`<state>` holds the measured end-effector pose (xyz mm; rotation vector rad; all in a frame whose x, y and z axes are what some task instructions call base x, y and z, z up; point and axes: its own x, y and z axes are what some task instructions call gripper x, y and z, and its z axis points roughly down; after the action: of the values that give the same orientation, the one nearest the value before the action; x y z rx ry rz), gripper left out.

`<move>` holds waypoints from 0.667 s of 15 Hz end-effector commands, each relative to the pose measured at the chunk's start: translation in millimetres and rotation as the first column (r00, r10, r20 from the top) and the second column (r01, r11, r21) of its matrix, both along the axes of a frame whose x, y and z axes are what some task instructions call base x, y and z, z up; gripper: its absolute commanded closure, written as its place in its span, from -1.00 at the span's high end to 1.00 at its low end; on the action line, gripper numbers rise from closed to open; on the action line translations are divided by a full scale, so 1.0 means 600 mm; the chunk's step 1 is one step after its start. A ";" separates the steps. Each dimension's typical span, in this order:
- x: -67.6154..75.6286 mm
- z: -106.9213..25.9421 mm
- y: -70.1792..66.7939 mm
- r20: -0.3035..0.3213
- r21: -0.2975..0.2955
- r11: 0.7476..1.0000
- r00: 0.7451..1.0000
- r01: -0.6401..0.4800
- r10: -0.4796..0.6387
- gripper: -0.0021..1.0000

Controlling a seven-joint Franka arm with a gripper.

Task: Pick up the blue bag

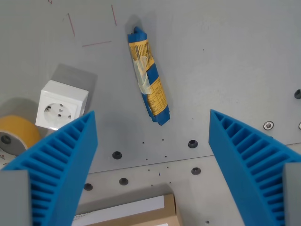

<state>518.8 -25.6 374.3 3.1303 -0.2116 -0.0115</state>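
Note:
The blue bag (148, 77) is a long, narrow blue and yellow packet lying flat on the grey table, running from upper centre down to the middle of the wrist view. My gripper (153, 136) hovers above the table with its two blue ribbed fingers spread wide at the lower left and lower right. It is open and holds nothing. The bag's lower end lies between the fingers and a little beyond their tips, apart from both.
A white socket cube (61, 104) stands at the wrist view's left, with a yellow tape roll (14, 134) beside it at the left edge. A cardboard box with white paper (136, 212) sits at the bottom. Bolt holes dot the grey table (225, 56).

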 end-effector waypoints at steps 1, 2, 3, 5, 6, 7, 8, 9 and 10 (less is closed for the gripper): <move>-0.001 0.003 0.000 0.004 0.000 1.000 1.000 0.000 0.000 1.00; -0.001 0.003 0.000 0.004 0.000 1.000 1.000 -0.001 0.001 1.00; -0.001 0.002 0.000 0.005 0.000 1.000 1.000 -0.002 0.002 1.00; -0.001 -0.001 0.000 0.006 0.001 1.000 1.000 -0.009 0.009 1.00; -0.002 -0.005 0.000 0.010 0.001 1.000 1.000 -0.015 0.015 1.00; -0.003 -0.011 0.001 0.015 0.001 1.000 1.000 -0.023 0.023 1.00; -0.005 -0.018 0.001 0.023 0.002 0.999 0.999 -0.032 0.032 1.00; -0.006 -0.026 0.001 0.034 0.002 0.999 0.999 -0.041 0.041 1.00; -0.008 -0.034 0.002 0.046 0.002 0.999 0.998 -0.051 0.051 1.00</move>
<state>517.2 -25.1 358.0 3.1306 -0.1944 -0.0386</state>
